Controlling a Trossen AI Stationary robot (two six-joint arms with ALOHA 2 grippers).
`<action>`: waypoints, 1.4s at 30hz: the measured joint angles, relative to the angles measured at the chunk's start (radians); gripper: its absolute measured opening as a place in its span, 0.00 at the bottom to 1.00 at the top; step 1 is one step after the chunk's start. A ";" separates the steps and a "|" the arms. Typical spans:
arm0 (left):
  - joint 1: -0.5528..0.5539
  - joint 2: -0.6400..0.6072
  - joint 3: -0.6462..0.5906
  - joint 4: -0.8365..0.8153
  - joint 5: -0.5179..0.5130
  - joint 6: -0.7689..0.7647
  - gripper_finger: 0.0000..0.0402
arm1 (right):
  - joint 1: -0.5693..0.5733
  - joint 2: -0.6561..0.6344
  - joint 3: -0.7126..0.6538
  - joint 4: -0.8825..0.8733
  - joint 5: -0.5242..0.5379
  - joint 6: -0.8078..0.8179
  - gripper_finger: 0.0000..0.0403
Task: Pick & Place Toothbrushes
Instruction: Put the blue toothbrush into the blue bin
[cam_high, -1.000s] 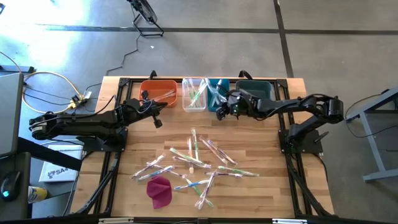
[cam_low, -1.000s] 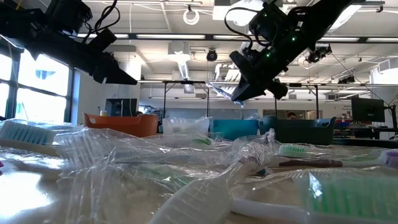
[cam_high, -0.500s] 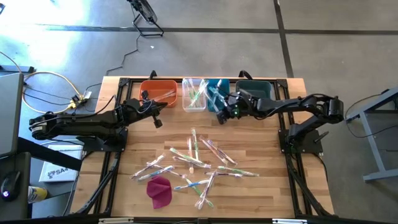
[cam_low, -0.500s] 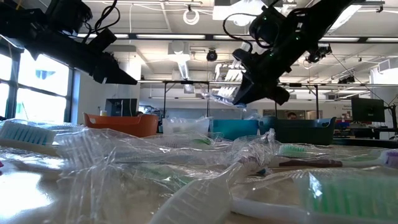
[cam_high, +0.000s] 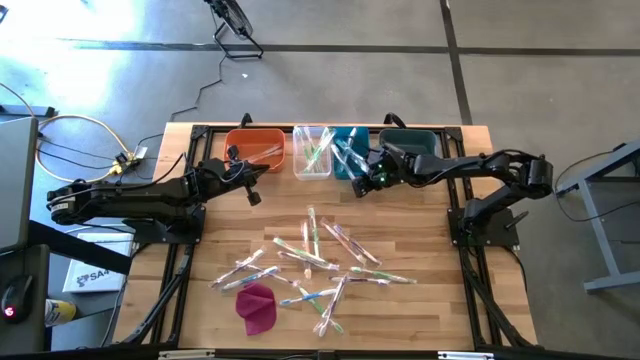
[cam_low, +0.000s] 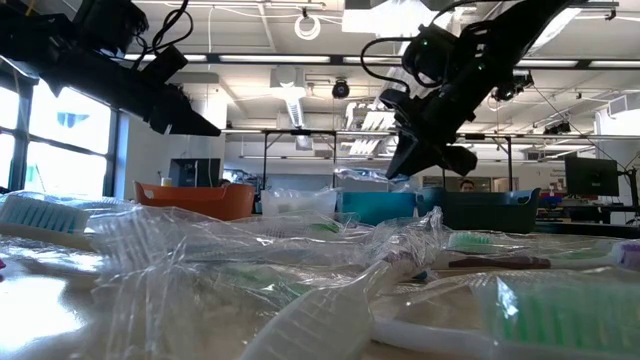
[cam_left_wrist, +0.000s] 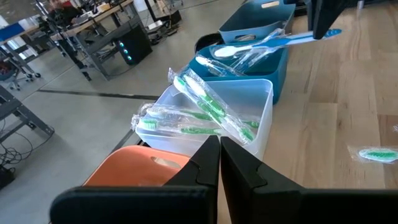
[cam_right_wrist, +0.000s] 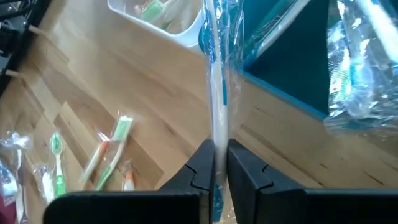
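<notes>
my right gripper hangs above the far part of the table, at the near edge of the teal bin. its two fingers are pressed together on a blue toothbrush in its clear wrapper; the handle is pinched between the pads and the rest of the stick runs straight out ahead of the fingertips, over the rim of the teal bin. in the left wrist view the same blue brush pokes out sideways above that bin, which already has other wrapped brushes lying in it. in the low view the right gripper is well up off the table, tilted down toward the row of bins.

my left gripper waits at the far left, just near of the orange bin, with its fingers closed flat against each other and nothing between them. ahead of it sits the clear bin, holding green-handled brushes in wrappers.

the four bins stand in a row along the far edge: orange, clear, teal, then a dark teal bin at the right.

the loose toothbrushes lie scattered across the middle and near part of the table, well apart from both grippers, some crossing over each other. a magenta cloth lump sits at the near left of that scatter.
</notes>
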 joint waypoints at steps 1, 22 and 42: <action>0.000 0.000 0.000 0.000 0.000 0.000 0.02 | -0.007 0.000 0.000 0.000 -0.012 0.000 0.05; 0.000 0.000 0.000 0.000 0.000 0.000 0.02 | -0.029 0.000 0.121 -0.202 0.013 -0.039 0.05; 0.000 0.000 0.000 0.000 0.000 0.000 0.02 | -0.122 0.000 0.121 -0.284 -0.153 0.023 0.05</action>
